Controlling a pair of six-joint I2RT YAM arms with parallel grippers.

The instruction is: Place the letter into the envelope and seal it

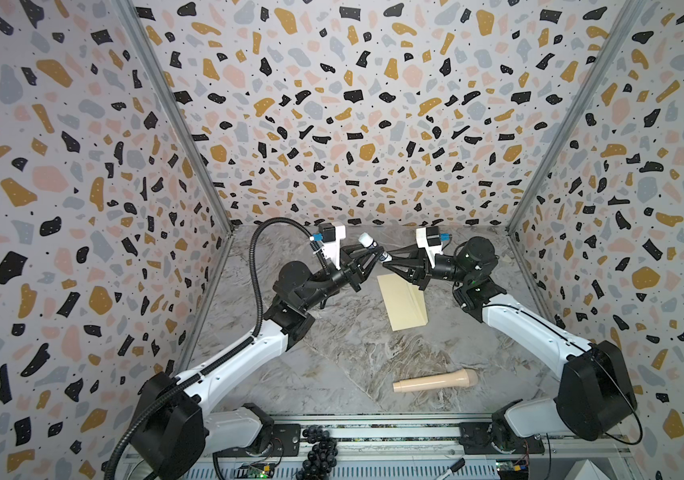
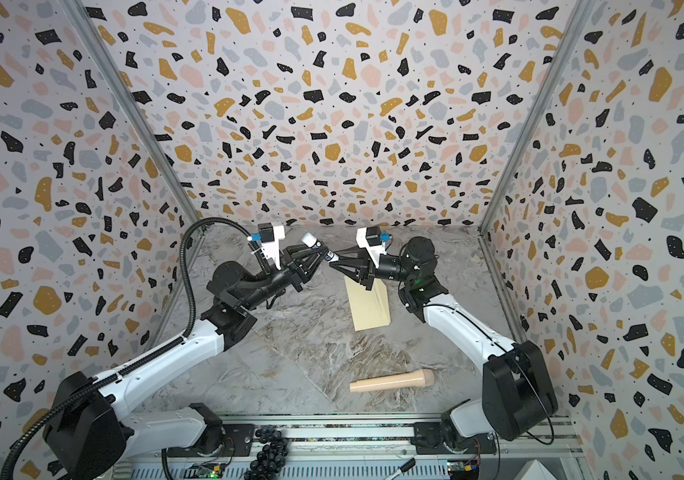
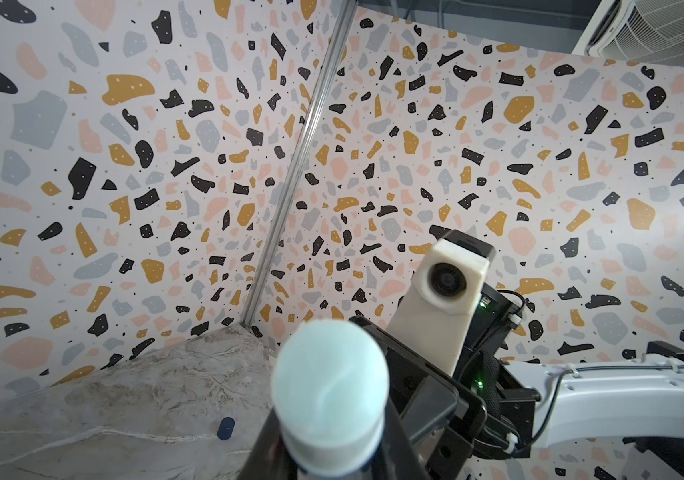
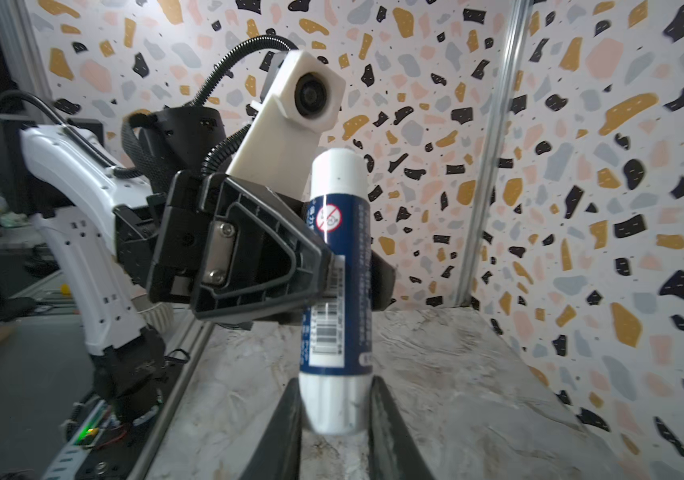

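Note:
A glue stick [image 1: 374,248] with a blue label and white ends hangs above the back of the table. My left gripper [image 1: 376,252] is shut on its blue middle. My right gripper [image 1: 388,259] is shut on its lower white end [image 4: 335,409], whose sides touch both fingers. In the left wrist view the stick's other white end [image 3: 329,390] fills the space in front of my left gripper [image 3: 329,451]. The pale yellow envelope [image 1: 401,305] lies flat on the table under my right gripper [image 2: 333,258], and in both top views [image 2: 368,307]. The letter is hidden.
A cream, club-shaped handle [image 1: 435,380] lies near the front of the marble table [image 1: 332,353]. A small dark blue oval [image 3: 225,428] rests on the table by the back corner. Patterned walls close in the left, back and right sides.

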